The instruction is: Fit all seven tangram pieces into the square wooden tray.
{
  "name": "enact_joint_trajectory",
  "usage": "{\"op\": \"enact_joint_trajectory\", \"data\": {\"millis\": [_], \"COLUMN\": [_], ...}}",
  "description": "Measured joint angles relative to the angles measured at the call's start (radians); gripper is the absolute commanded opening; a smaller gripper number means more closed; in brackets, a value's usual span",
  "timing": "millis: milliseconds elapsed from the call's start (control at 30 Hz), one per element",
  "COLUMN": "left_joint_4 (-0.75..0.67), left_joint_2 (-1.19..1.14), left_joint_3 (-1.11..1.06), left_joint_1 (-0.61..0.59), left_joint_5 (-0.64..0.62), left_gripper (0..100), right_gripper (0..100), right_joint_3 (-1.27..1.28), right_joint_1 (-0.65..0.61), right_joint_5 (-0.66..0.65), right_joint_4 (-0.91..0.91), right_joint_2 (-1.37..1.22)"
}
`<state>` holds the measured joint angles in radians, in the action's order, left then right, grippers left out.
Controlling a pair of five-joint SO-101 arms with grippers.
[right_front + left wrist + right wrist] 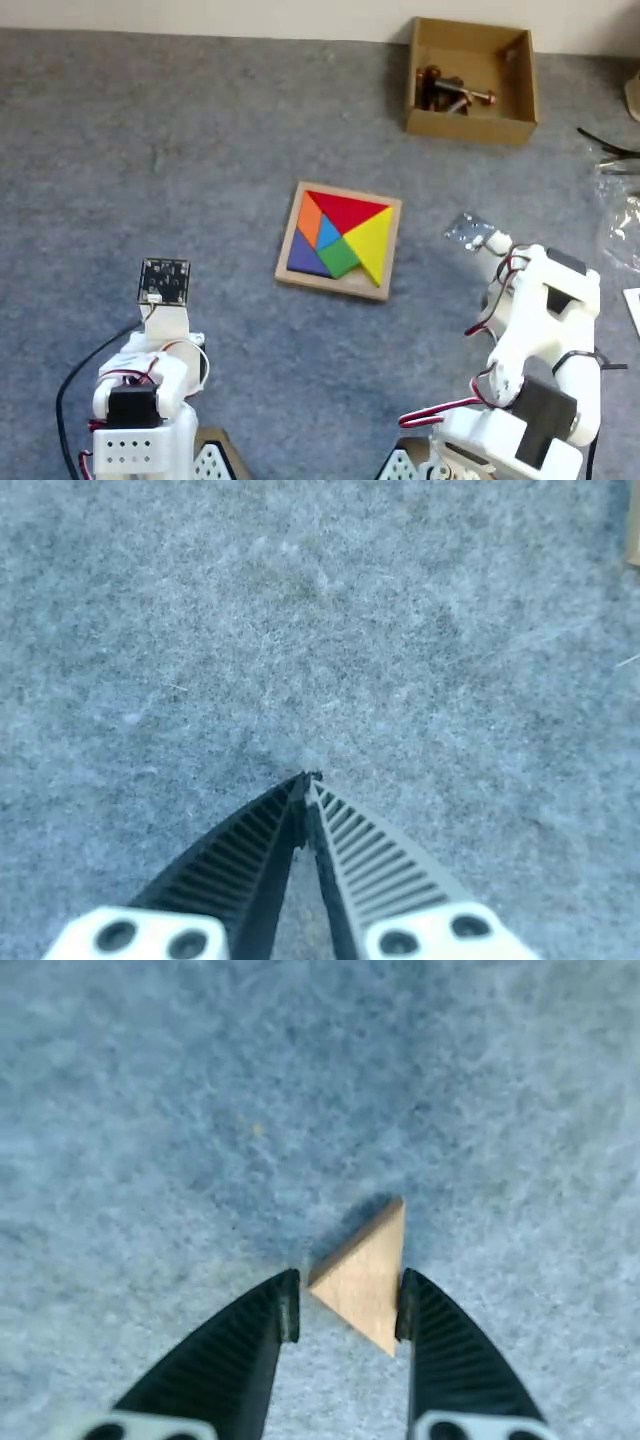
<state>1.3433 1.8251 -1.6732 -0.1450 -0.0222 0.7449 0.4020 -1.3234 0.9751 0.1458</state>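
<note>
The right tool (347, 1292) is open around a pale wooden triangle (365, 1270), lying on the grey desk (150, 1110). The left tool (308, 778) is fully closed and holds nothing. The tray (330, 284), containing coloured pieces (345, 212), lies mid-desk ahead of both arms.

Grey table (150, 120), tan triangle (365, 1280), black ribbed jaws.
</note>
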Motion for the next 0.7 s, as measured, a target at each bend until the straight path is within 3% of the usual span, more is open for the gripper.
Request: {"op": "enact_joint_trajectory", "data": {"millis": [700], "left_joint_4": [0.000], "left_joint_2": [0.000], "left_joint_3": [0.000], "left_joint_1": [0.000], "left_joint_5": [0.000], "left_gripper": [1], "right_gripper": [14.8], "right_joint_3": [-0.014], "right_joint_1": [-0.002], "right_joint_5": [0.000], "right_joint_4": [-0.011], "right_joint_2": [-0.095]}}
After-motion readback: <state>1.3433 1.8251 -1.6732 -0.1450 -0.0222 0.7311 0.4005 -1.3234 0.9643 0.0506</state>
